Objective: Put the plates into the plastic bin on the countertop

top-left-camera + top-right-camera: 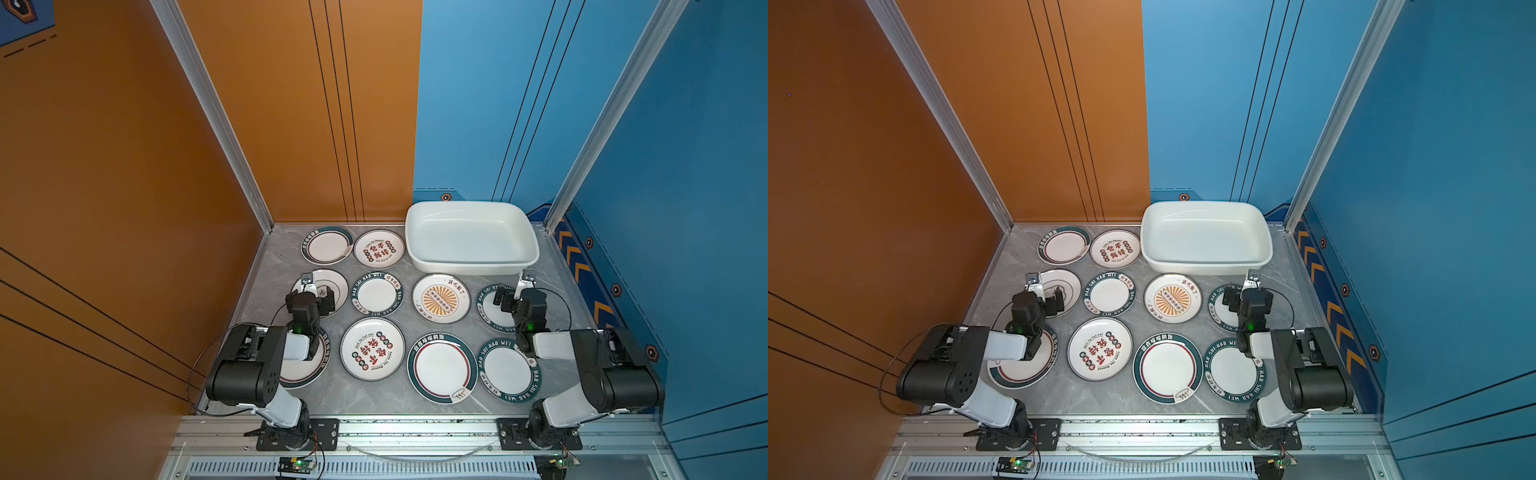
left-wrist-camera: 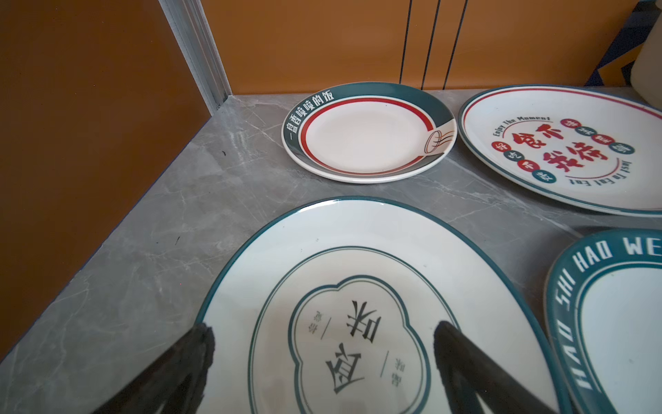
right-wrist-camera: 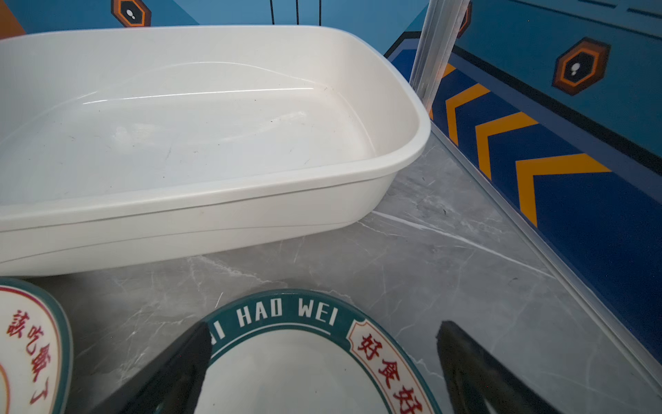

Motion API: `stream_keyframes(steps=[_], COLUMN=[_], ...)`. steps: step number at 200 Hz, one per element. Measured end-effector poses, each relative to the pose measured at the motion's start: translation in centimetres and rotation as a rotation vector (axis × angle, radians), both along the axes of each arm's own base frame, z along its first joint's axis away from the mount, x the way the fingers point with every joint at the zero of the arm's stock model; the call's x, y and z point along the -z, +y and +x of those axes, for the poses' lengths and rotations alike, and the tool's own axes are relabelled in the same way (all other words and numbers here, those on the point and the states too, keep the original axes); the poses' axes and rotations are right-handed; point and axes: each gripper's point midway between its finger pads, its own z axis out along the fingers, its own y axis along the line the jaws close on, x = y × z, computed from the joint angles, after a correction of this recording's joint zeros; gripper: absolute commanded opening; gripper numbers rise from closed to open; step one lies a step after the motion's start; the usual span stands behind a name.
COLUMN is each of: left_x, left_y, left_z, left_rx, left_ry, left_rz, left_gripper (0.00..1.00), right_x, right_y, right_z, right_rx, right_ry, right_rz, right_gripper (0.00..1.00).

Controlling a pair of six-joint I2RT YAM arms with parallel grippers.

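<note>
Plates (image 1: 372, 349) were spread flat all over the grey marble countertop (image 1: 332, 395), round and white, ten that I could count in both top views: some with dark green rims and white lettering, a couple with red Chinese characters, plus the sunburst plate (image 1: 441, 298) with orange rays in the middle row. All of them lay outside the plastic bin (image 1: 457, 266), a glossy white tub with rounded corners parked at the back right corner. The left arm (image 1: 245, 370) covered part of the front-left plate (image 1: 305, 370) and the right arm (image 1: 611, 370) overlapped two green-rimmed ones on the right. Top views barely showed the claws under the wrists, but the wrist cameras sorted that out: left gripper (image 2: 324, 331) had its jaws wide apart over the cloud plate (image 2: 358, 322), and right gripper (image 3: 322, 331) was spread just as wide over the rim of a HAO WEI plate (image 3: 286, 358), near the bin's front wall. The fingertips weren't touching the plates.
</note>
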Motion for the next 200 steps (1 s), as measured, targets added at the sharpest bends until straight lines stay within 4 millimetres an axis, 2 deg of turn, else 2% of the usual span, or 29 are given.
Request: stream_keyframes(steps=[200], left_x=[0.22], left_y=[-0.14], left_z=[-0.03], left_rx=[0.013], left_ry=[0.009], left_rz=[-0.006], left_gripper=[0.98], right_x=[0.00], right_y=[-0.14], right_z=[-0.01], right_rx=[0.003], right_ry=[0.000], right_rz=[0.000], right_gripper=[1.00])
